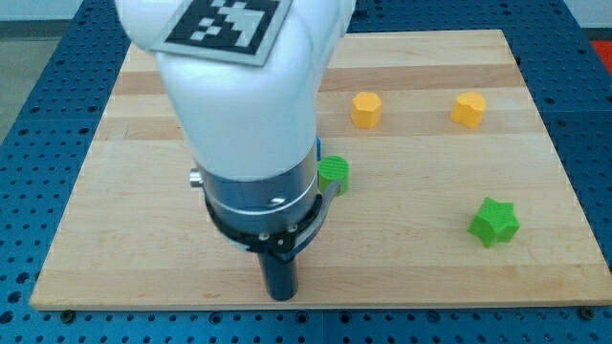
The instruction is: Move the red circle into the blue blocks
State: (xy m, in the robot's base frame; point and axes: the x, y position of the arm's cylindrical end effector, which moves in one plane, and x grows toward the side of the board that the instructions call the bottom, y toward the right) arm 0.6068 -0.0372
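Wood board (535, 277) on blue pegboard (29, 143); my tip (280, 296) nr btm edge; no fingers.

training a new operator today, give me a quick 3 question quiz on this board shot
1. True or false: the red circle is in plain view.
2. How many yellow blocks lie near the view's top? A) one B) two C) three
3. Which green block sits farther to the view's right?

Key: 1. False; the arm may hide it. 2. B, the left yellow block and right yellow block. 3. The green star, not the green round block. My tip is near the bottom edge.
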